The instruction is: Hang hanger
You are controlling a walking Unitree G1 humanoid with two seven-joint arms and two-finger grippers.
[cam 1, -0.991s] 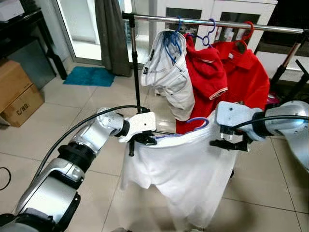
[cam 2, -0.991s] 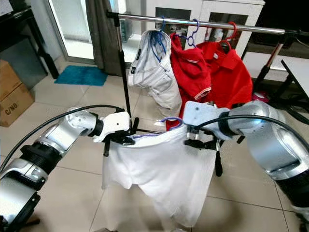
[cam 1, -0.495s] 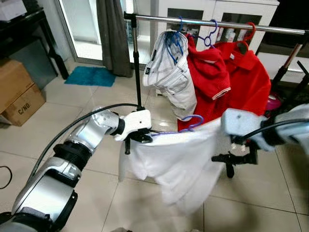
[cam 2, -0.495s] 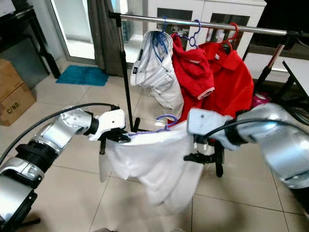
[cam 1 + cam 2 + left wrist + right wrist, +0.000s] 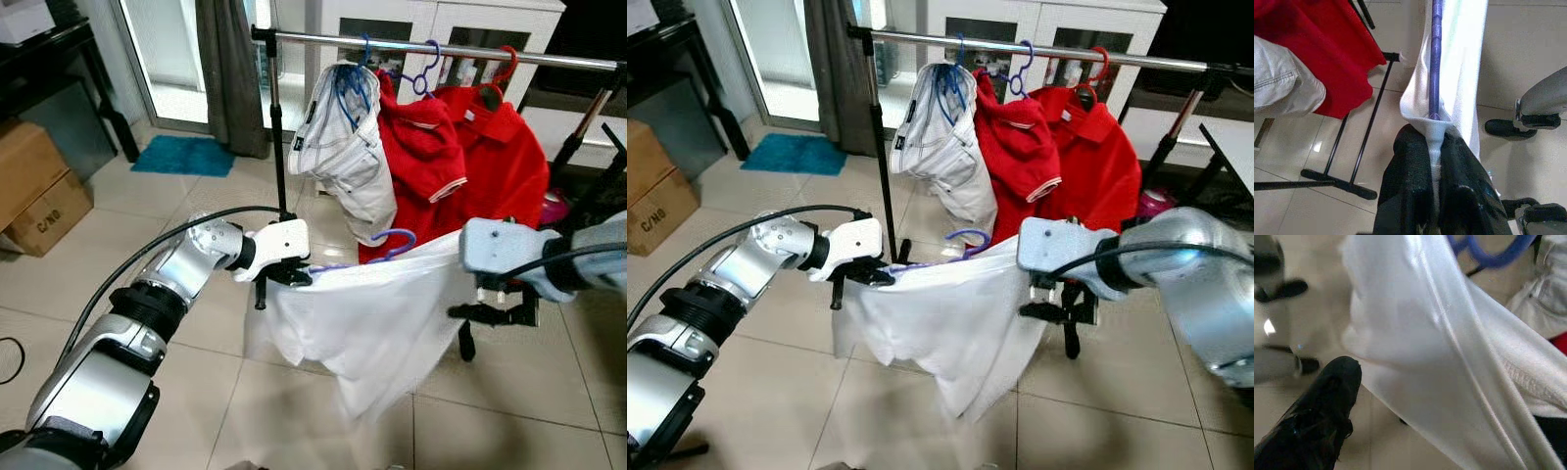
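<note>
The white shirt on its purple hanger hangs between the two arms, held in the air below and in front of the clothes rail. The left gripper has its jaws clenched on one shoulder end of the shirt; in the left wrist view the black fingers pinch the cloth right where the hanger's purple arm ends inside it. The right gripper sits at the other shoulder; its jaws look released, since the right wrist view has the shirt stretched taut over one finger with nothing pinched. The hanger's hook pokes up at the collar, near the red shirts and the white jeans already hung on the rail.

The step in hand seems to be fitting the shirt onto the hanger; the hook is not yet over the rail. The next move calls for getting the shirt's other shoulder onto the hanger at about its present height, then keeping the hook upright, and steering it to a bare stretch of rail, probably at the left end beside the jeans, before lowering it on
</note>
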